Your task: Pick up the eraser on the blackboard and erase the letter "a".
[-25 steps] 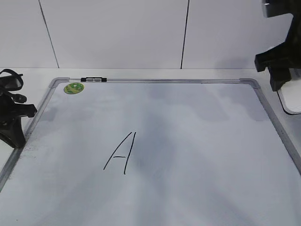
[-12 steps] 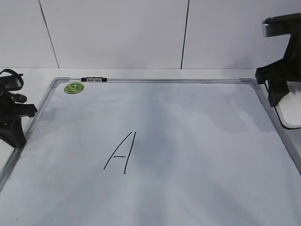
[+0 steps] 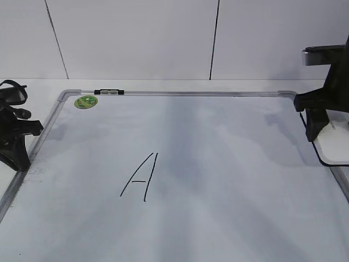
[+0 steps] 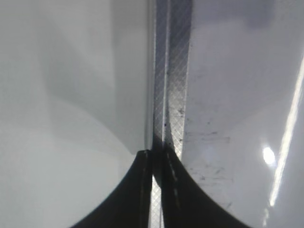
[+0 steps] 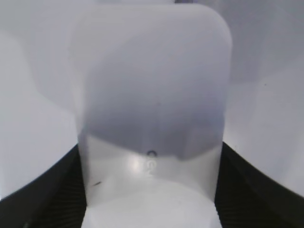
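The white rounded-rectangle plastic eraser (image 5: 152, 114) is lying at the table's right edge, beside the grey-framed white dry-erase blackboard (image 3: 180, 94). The right end effector (image 5: 151, 190) is straddling it, spread to its width; whether the pads are gripping, I cannot tell. The eraser looks light, rigid and smooth, perhaps slippery; pinching its long sides seems best. The left end effector (image 4: 156, 190) is sitting nearly closed, empty.

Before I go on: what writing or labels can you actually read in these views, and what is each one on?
"A": black capital letter handwritten on the blackboard, at.
Round green sticker on the board's far left corner: print too small to read.
Grey mark on the eraser, at: blurred, unreadable.
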Robot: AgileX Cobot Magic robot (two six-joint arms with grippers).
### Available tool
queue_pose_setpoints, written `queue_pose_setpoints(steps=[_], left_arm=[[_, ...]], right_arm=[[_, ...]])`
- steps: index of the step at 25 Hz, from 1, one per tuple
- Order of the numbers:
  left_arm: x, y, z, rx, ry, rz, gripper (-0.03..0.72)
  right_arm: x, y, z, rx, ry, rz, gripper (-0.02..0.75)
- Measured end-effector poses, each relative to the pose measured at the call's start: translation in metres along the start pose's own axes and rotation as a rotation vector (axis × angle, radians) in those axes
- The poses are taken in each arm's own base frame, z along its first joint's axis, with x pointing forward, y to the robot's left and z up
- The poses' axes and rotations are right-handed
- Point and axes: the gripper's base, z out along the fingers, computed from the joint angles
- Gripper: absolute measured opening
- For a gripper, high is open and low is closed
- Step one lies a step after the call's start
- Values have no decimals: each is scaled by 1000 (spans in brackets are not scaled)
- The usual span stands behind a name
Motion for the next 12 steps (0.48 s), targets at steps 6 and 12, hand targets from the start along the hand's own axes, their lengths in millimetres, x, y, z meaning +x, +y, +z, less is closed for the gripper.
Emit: queue_pose_setpoints(steps=[6, 12], left_arm=[[0, 0, 0, 3, -2, -2, 15], [0, 0, 0, 3, -2, 0, 15]], right_arm=[[-20, 2, 8, -12, 30, -4, 558], [-32, 8, 26, -25, 69, -10, 558]])
